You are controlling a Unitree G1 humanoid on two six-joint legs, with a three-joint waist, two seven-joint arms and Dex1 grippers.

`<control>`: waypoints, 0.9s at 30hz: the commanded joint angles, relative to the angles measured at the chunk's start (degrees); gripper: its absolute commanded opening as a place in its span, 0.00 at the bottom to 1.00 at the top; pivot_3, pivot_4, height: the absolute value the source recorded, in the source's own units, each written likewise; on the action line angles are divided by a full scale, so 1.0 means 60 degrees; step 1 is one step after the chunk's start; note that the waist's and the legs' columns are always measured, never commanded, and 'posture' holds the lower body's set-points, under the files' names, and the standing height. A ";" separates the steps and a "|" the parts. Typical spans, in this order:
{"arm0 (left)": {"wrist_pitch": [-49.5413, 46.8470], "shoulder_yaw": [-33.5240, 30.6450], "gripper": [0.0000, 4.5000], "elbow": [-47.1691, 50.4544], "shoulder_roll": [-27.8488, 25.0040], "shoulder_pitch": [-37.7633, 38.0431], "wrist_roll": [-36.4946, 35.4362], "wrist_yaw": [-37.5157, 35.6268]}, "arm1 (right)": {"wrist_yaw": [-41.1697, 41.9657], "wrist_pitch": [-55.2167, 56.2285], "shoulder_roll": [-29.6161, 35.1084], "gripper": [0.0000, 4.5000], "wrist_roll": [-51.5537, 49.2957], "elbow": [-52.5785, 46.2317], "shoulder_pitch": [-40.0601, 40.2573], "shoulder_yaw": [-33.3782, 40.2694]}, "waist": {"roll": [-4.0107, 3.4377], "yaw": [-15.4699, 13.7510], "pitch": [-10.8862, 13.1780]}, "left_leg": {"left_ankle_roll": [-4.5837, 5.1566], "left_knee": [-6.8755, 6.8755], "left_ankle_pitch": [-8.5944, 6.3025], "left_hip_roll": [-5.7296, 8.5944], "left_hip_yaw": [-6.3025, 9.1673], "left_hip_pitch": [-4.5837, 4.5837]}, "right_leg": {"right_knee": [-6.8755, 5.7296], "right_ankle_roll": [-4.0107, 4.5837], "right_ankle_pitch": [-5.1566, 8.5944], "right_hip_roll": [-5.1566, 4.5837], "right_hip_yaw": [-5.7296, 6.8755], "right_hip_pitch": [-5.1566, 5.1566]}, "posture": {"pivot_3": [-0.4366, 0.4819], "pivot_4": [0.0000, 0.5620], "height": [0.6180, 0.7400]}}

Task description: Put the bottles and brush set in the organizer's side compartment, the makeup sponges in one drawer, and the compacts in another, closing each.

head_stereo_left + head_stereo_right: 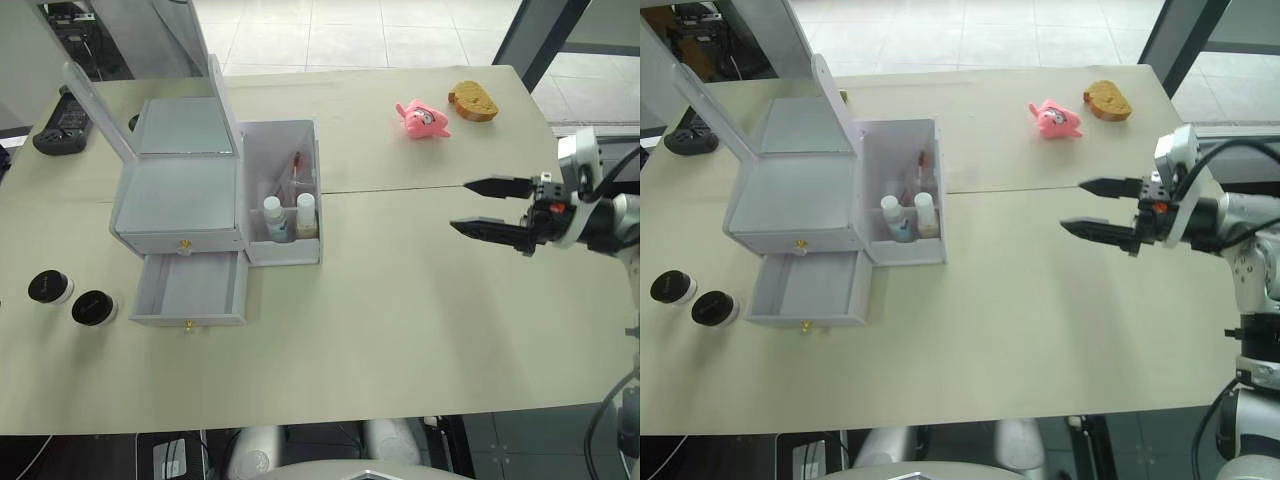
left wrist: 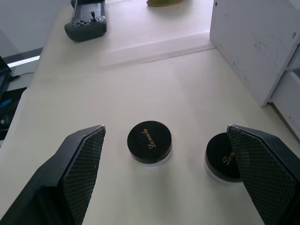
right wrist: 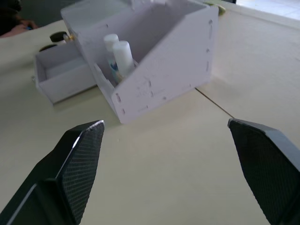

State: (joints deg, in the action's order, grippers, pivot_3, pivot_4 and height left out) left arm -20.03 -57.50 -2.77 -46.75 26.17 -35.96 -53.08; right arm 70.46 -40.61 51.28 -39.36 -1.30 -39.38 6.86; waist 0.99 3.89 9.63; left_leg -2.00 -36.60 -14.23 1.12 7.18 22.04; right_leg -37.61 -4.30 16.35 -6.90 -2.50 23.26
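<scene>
The white organizer (image 1: 180,195) stands at the table's left with its lid raised. Its side compartment (image 1: 283,150) holds two bottles (image 1: 274,218) and the brush set (image 1: 296,175). The lower drawer (image 1: 190,290) is pulled out and empty; the upper drawer is shut. Two black compacts (image 1: 49,288) (image 1: 93,308) lie left of the drawer. My left gripper (image 2: 165,129) hovers open over them, one compact (image 2: 150,140) between its fingers' line. A pink plush toy (image 1: 423,118) and a brown sponge (image 1: 473,101) lie at the far right. My right gripper (image 1: 480,207) is open, empty, well right of the organizer (image 3: 154,61).
A black remote controller (image 1: 62,120) lies at the far left edge, behind the organizer. Bare tabletop (image 1: 400,300) stretches between the organizer and my right gripper. The table's front edge runs just below the drawer area.
</scene>
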 commanded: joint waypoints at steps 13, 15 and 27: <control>-0.4597 0.1384 1.00 0.4470 0.1578 0.0468 -0.0785 0.4000 | 0.0569 -0.1864 -0.1376 1.00 0.0566 -0.0196 -0.5074 -0.3016 | 0.0028 -0.0322 -0.0009 | -0.0019 -0.0047 -0.0009 0.0008 0.0009 0.0015 | -0.0011 0.0009 -0.0005 -0.0001 0.0002 0.0010 | 0.48 0.27 1.00; -0.4900 0.1422 1.00 0.4553 0.1327 0.0296 -0.0673 0.4243 | 0.0911 -0.2452 -0.1236 1.00 0.0392 -0.0195 -0.5286 -0.3182 | 0.0029 -0.0308 -0.0010 | -0.0019 -0.0042 -0.0010 0.0005 0.0012 0.0016 | -0.0012 0.0010 -0.0006 0.0006 0.0004 0.0013 | 0.48 0.27 1.00; -0.5361 0.2896 1.00 0.3430 0.0742 -0.1722 0.0259 0.5204 | 0.1234 -0.3568 -0.0948 1.00 0.0243 -0.0756 -0.5443 -0.3202 | 0.0029 -0.0287 -0.0010 | -0.0019 -0.0042 -0.0010 0.0009 0.0012 0.0028 | -0.0025 0.0012 -0.0007 0.0004 0.0006 0.0034 | 0.48 0.27 1.00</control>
State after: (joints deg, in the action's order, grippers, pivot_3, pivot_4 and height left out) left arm -52.79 -39.83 18.99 -41.18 16.25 -36.16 -22.91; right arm 77.84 -61.72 44.83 -37.39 -4.31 -70.95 -13.59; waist 1.17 2.16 9.57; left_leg -2.12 -36.85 -14.29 1.17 7.26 22.21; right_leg -37.80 -4.23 16.31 -6.87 -2.46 23.50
